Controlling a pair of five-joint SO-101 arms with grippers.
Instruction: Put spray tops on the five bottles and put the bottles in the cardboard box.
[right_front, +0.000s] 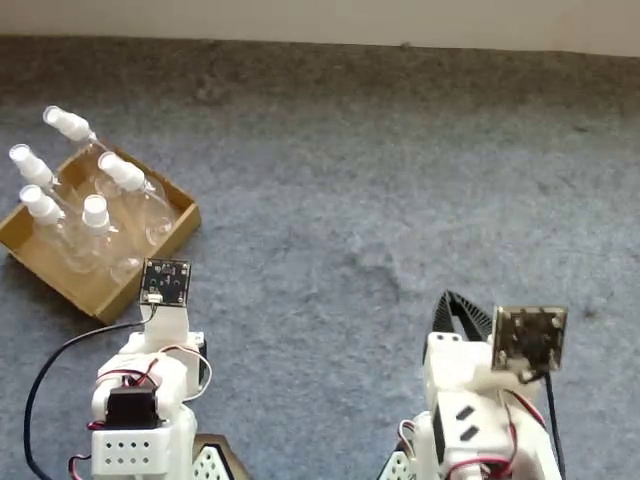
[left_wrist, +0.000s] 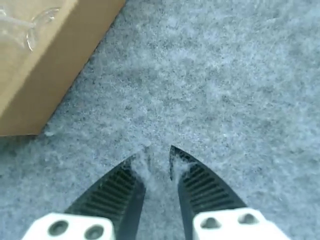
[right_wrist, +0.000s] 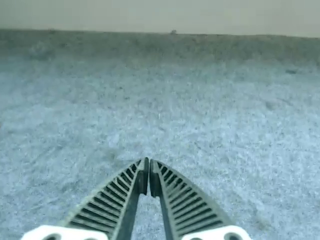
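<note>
The cardboard box (right_front: 72, 288) sits at the far left of the grey carpet, with several clear bottles (right_front: 135, 205) lying inside it, each wearing a white spray top (right_front: 121, 171). My left gripper (left_wrist: 158, 152) hovers over bare carpet just off the box's near corner (left_wrist: 45, 75), its fingers a narrow gap apart and holding nothing. The base of one clear bottle (left_wrist: 31, 26) peeks from the box in that view. Over open carpet on the right, my right gripper (right_wrist: 149, 165) is shut with its tips touching and nothing between them.
Both arms are drawn back at the near edge, the left arm (right_front: 150, 390) beside the box and the right arm (right_front: 490, 400) far from it. Grey carpet (right_front: 380, 200) stretches to the pale wall (right_front: 400, 20) at the back.
</note>
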